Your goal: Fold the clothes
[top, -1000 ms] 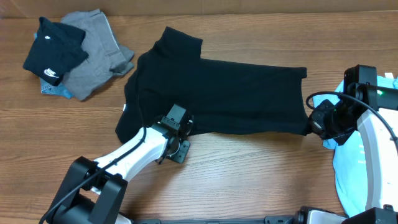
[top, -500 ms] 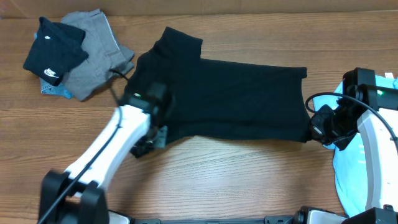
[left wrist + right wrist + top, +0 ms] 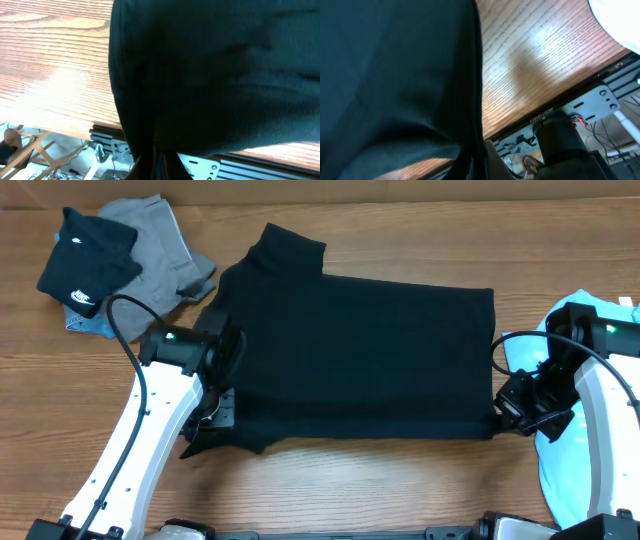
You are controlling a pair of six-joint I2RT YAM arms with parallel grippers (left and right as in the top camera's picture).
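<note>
Your black T-shirt (image 3: 360, 350) lies spread across the middle of the desk (image 3: 400, 480), its long side running left to right. One sleeve (image 3: 290, 245) pokes out toward the far edge. The near edge of the cloth runs in a fairly straight line between your two arms.

Your left claw (image 3: 213, 420) sits at the near left corner of the T-shirt, where the cloth is bunched into a small point. In the left wrist view the black fabric fills most of the picture and narrows down into the spot between the fingers. The claw is closed on the T-shirt there, and the fingers themselves are mostly covered by fabric.

Your right claw (image 3: 503, 412) is at the near right corner, just at the edge of the cloth. In the right wrist view the fabric likewise gathers down into the claw, which is pinched narrow on the T-shirt, with bare wood beside it.

At the far left of the desk a small black garment (image 3: 85, 260) with a white logo lies on a grey garment (image 3: 160, 270). The grey one reaches close to the T-shirt. A pale blue cloth (image 3: 565, 470) lies at the right edge, beside your right arm
</note>
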